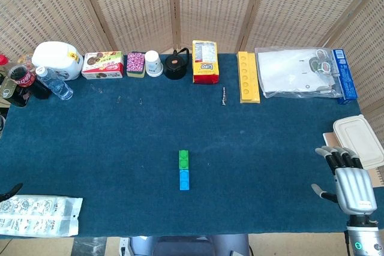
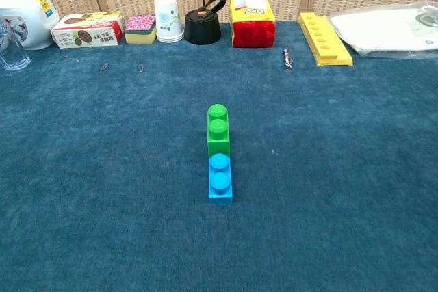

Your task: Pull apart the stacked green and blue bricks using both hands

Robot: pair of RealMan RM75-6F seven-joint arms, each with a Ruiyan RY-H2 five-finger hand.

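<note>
Head view shows my right hand (image 1: 353,184) at the table's right edge, fingers spread and holding nothing, while my left hand is out of sight but for a fingertip at the left edge. The small green plastic brick (image 1: 183,159) and blue plastic brick (image 1: 184,180) lie joined end to end mid-cloth. I judge each hand should grip one brick, then pull straight apart.

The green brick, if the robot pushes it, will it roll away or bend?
Probably neither. The green brick looks like hard moulded plastic with flat sides, so it should slide on the blue cloth rather than roll. It sits tight against the blue brick, so a push may move both together. It looks small and likely light.
</note>
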